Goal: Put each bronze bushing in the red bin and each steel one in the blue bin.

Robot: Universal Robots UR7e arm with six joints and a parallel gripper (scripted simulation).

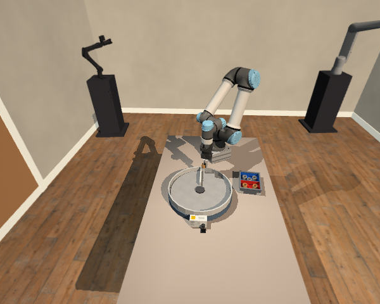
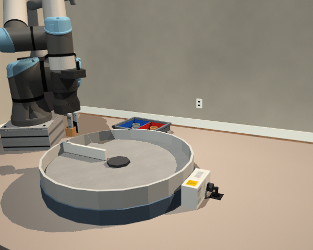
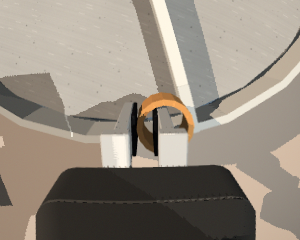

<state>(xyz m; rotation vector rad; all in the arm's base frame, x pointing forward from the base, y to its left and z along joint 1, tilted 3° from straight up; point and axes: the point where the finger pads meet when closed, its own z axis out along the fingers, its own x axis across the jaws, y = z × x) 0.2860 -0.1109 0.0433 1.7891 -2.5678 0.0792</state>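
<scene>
Though low, a white divider (image 1: 201, 178) (image 2: 84, 151) (image 3: 171, 50) between hub (image 1: 199, 189) (image 2: 118, 162) and rim (image 1: 230, 193) (image 2: 116, 199) (image 3: 87, 137), near the fingers (image 1: 204, 161) (image 2: 70, 120).

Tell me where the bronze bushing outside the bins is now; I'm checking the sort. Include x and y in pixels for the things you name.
In the exterior view, the bronze bushing (image 1: 203, 165) (image 2: 70, 132) (image 3: 165, 100) is at left, raised in the gripper (image 1: 204, 164) (image 2: 72, 130) (image 3: 145, 119), beside the turntable's rim (image 1: 229, 199) (image 2: 116, 191) (image 3: 240, 116).

Guide bar (image 1: 201, 178) (image 2: 84, 151) (image 3: 170, 50) — low, pale — blocks turntable (partly) (image 1: 183, 196) (image 2: 140, 172) (image 3: 65, 40).
</scene>
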